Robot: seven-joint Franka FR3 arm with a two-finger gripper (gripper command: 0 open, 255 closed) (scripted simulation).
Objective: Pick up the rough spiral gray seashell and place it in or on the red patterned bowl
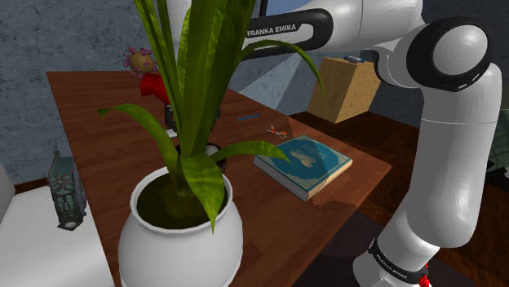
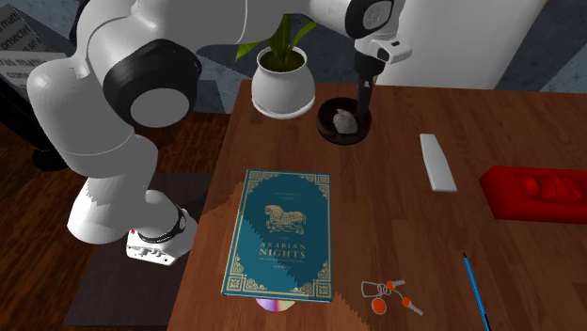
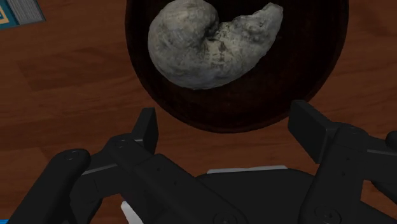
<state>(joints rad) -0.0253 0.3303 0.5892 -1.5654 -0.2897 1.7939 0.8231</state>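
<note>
You can read two things for sure. White capitals FRANKA EMIKA run along the black section of the arm (image 1: 287,31) in the shoulder view. In the second exterior view, the cover of the teal book (image 2: 280,230) reads ARABIAN NIGHTS in gold, just under a gold emblem. The finer lines above and below that title are too small to read. The black band (image 1: 391,262) near the arm's base carries white lettering, illegible. The grey panel (image 2: 23,58) at the second exterior view's upper left has printed lines, also illegible.
</note>
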